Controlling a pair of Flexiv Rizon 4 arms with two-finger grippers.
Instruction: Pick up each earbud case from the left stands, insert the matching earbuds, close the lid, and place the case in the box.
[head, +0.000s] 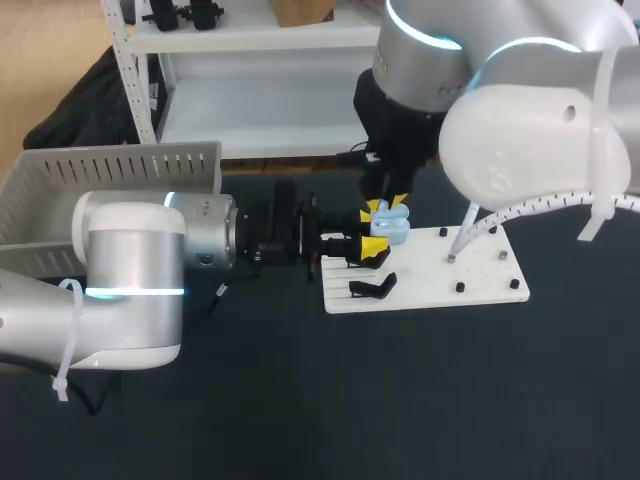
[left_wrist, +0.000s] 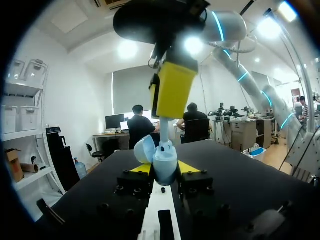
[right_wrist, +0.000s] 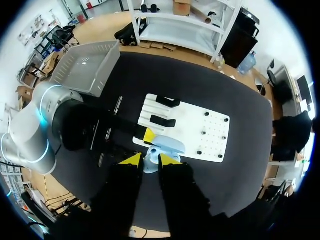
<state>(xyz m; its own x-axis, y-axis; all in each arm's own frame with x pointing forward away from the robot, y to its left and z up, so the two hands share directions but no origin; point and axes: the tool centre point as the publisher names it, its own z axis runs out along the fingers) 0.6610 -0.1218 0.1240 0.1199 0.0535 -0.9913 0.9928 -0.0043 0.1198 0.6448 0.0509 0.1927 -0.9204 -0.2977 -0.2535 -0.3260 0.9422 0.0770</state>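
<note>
Pale-blue earbud case (head: 390, 228), lid open, is held off the black tabletop (head: 300, 400) at the edge of the white board (head: 430, 272). It is clamped at its base b/w the two yellow tips of the left hand (head: 366, 250), which comes in level from the left. The left wrist cam gives the clearest read. There the case stands upright, long axis vertical, mouth up, w/ the lid (left_wrist: 145, 149) swung off to one side and tilted. A thin pale stem (left_wrist: 162, 131) runs from the case mouth up to the right hand (left_wrist: 172, 90) directly above; what it is can't be made out. The head cam shows just a bit of that stem, and the right arm coming in from the upper right w/ its hand just over the case. The right wrist cam looks straight down, so the case is seen end-on just under that hand, lid reaching toward the board. That hand grips the stem. This view takes in the whole layout: two black stands (right_wrist: 162, 121) on the board's part nearest the case, small black pegs (right_wrist: 202, 133) on the rest, & the grey box (right_wrist: 87, 67) well apart from the board, beside the left arm.
</note>
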